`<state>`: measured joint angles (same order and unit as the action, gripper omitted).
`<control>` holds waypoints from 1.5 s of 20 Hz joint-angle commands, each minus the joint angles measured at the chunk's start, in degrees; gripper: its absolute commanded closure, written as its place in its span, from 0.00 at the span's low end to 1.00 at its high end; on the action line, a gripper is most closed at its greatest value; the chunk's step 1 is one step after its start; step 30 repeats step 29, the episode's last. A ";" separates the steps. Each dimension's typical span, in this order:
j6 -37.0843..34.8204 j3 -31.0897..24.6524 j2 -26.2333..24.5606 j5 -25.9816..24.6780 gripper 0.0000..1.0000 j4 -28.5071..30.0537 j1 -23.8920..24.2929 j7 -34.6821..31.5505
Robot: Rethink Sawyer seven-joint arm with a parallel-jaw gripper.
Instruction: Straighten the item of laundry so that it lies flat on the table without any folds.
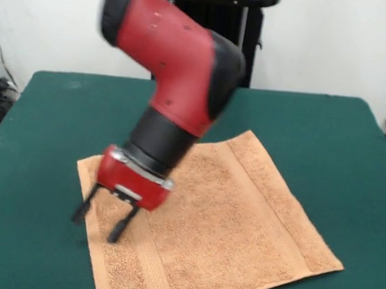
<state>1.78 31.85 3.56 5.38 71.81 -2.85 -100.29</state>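
Now my pincer (98, 224) hangs apart over the towel (227, 222) edge; dragging could probably ruck this flat cloth back up on the table (38, 138).

My red and black arm (180, 55) comes down from above and slants toward the picture's left. The black wrist section leads into the red hand (98, 221), which tilts down and leftward. My two dark fingers (82, 209) are spread apart, open, pointing down with nothing between them.
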 commanded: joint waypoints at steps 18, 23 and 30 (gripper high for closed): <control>-48.82 -36.26 27.80 -6.50 0.00 8.53 18.64 12.62; -40.15 -35.71 29.72 -11.58 0.00 10.55 18.33 9.81; -39.80 -37.01 31.52 -13.51 0.00 12.01 18.50 8.02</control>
